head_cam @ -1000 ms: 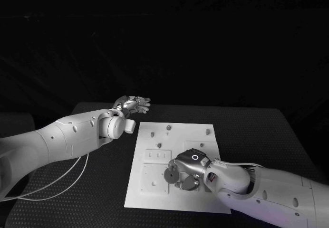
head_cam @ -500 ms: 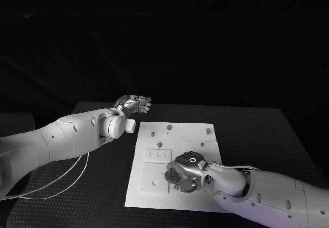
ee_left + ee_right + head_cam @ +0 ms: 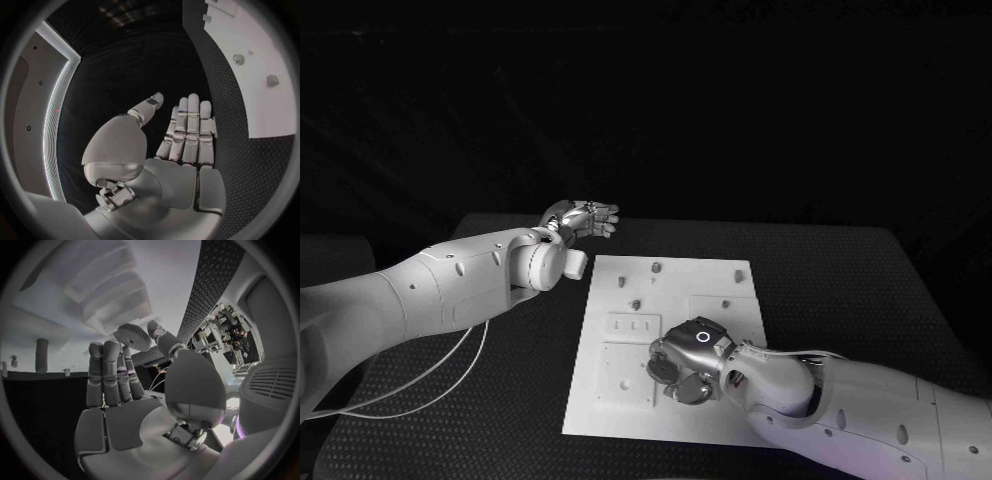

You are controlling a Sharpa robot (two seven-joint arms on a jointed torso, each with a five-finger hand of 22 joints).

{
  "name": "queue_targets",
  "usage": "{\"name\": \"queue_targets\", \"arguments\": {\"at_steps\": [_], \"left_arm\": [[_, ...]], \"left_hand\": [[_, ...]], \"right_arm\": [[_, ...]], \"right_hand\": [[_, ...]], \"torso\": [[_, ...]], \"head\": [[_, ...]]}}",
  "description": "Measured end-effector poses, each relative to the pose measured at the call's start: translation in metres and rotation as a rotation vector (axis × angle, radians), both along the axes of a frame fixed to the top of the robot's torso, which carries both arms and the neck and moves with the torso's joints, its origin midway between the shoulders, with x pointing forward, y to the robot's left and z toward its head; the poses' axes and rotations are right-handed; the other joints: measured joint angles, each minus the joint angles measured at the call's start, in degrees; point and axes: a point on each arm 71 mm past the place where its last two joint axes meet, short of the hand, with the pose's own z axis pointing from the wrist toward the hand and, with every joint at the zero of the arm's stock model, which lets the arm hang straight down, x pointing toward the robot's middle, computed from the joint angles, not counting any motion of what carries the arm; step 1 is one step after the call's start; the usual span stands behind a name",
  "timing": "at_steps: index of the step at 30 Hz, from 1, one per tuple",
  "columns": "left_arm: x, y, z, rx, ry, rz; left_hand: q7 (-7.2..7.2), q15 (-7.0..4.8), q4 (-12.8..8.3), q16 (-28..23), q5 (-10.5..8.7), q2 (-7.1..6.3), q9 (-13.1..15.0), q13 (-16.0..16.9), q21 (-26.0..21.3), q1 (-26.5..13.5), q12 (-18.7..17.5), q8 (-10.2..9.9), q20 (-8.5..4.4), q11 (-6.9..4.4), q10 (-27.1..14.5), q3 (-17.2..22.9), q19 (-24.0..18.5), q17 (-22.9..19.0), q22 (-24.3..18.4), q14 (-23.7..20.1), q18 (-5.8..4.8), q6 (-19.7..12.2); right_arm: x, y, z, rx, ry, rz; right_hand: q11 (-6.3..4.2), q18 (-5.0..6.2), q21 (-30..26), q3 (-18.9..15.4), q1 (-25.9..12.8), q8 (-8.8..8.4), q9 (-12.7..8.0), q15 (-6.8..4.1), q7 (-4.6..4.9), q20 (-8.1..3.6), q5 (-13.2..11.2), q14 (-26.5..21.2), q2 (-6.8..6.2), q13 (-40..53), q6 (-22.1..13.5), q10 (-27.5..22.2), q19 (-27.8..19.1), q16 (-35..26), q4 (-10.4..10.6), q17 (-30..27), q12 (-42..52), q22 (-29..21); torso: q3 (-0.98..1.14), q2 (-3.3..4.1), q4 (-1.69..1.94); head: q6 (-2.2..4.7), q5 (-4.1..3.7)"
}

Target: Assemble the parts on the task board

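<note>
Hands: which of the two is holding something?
The right hand, low over the white board, pinches a small toothed gear at its fingertips. The left hand hangs flat and empty beyond the board.

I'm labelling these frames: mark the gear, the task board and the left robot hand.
gear (image 3: pixel 132 336), right wrist view, toothed disc face.
task board (image 3: pixel 678 280), head view, bare upper surface.
left robot hand (image 3: pixel 181 137), left wrist view, middle of the extended fingers.

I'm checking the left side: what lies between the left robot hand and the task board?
In the left wrist view, only bare black table lies between the open left robot hand and the task board.
</note>
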Motion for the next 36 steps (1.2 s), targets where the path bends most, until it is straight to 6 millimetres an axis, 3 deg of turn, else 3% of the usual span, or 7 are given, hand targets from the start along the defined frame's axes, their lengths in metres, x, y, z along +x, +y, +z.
{"name": "queue_targets", "arguments": {"at_steps": [2,6,7,13,25,36], "left_arm": [[0.000,0.000,0.000,0.000,0.000,0.000],[0.000,0.000,0.000,0.000,0.000,0.000],[0.000,0.000,0.000,0.000,0.000,0.000],[0.000,0.000,0.000,0.000,0.000,0.000],[0.000,0.000,0.000,0.000,0.000,-0.001],[0.000,0.000,0.000,-0.001,0.001,-0.002]], "left_hand": [[0.00,0.00,0.0,0.0,0.00,0.00,0.0,0.0,0.2,0.0,0.0,0.0,0.00,0.00,0.0,0.0,0.0,0.0,0.0,0.0,0.00,0.0],[0.00,0.00,0.0,0.0,0.00,0.00,0.0,0.0,0.2,0.0,0.0,0.0,0.00,0.00,0.0,0.0,0.0,0.1,0.0,0.0,0.00,0.0],[0.00,0.00,0.0,0.0,0.00,0.00,0.0,0.0,0.2,0.0,0.0,0.0,0.00,0.00,0.0,0.0,0.0,0.1,0.0,0.0,-0.01,0.0],[0.00,0.00,0.0,0.0,0.00,0.00,0.0,0.0,0.2,0.0,0.0,0.0,0.00,0.00,0.0,0.0,0.0,0.1,0.0,0.0,0.00,0.0],[0.00,0.00,0.0,0.0,0.00,0.00,0.0,0.0,0.2,0.0,0.0,0.0,-0.22,0.00,0.0,0.0,-0.2,0.0,0.0,0.0,-0.04,0.0],[0.00,0.00,0.0,-0.2,0.00,0.00,0.0,0.0,0.2,0.0,0.0,0.0,-0.22,0.00,0.0,0.0,-0.2,0.1,0.0,0.0,-0.09,0.0]], "right_arm": [[0.000,0.000,0.000,0.004,-0.002,-0.001],[0.000,-0.002,0.002,0.018,-0.008,-0.005],[0.000,-0.002,0.002,0.021,-0.009,-0.005],[-0.001,-0.006,0.004,0.044,-0.013,-0.008],[0.002,-0.011,0.011,0.100,-0.015,-0.033],[0.024,-0.020,0.025,0.193,0.029,-0.143]], "right_hand": [[-0.32,-0.03,0.1,2.2,1.0,0.73,0.3,-0.49,-0.34,-0.08,0.0,0.5,1.05,0.0,1.3,1.4,0.3,0.4,1.1,-0.2,0.7,-0.1],[-1.35,-0.08,0.5,10.1,1.1,1.66,0.3,-1.22,-1.22,-0.44,0.0,1.5,2.54,0.1,3.9,4.2,1.1,0.6,5.3,-0.7,1.8,-0.1],[-1.51,-0.56,0.5,11.2,1.1,1.80,0.3,-1.36,-1.34,-0.47,0.0,1.6,2.95,0.1,4.4,4.9,1.3,0.7,6.0,-0.7,2.1,-0.1],[-2.84,-0.89,2.2,17.3,-0.3,2.44,0.3,-2.79,-2.35,-1.43,-0.5,3.0,4.59,0.3,7.4,8.6,2.3,2.0,7.3,-0.9,3.6,-0.1],[-3.08,-1.34,3.2,18.9,-1.0,2.44,0.3,-3.49,-2.77,-2.16,-0.7,3.7,5.34,0.3,8.2,9.6,3.2,3.0,6.2,-0.6,3.9,-0.1],[-3.17,-1.40,3.8,18.8,-1.6,2.44,0.3,-3.38,-2.75,-2.37,-0.4,3.8,5.87,0.3,8.6,9.9,3.6,3.5,5.7,-0.3,3.9,-0.1]], "torso": [[0.00,-0.01,0.01],[0.00,-0.02,0.01],[0.00,-0.03,0.02],[0.00,-0.04,0.02],[0.01,-0.04,-0.02],[-0.03,-0.01,-0.01]], "head": [[0.02,-0.04],[0.15,-0.10],[0.16,-0.11],[0.38,-0.12],[0.72,-0.26],[1.14,-0.47]]}}
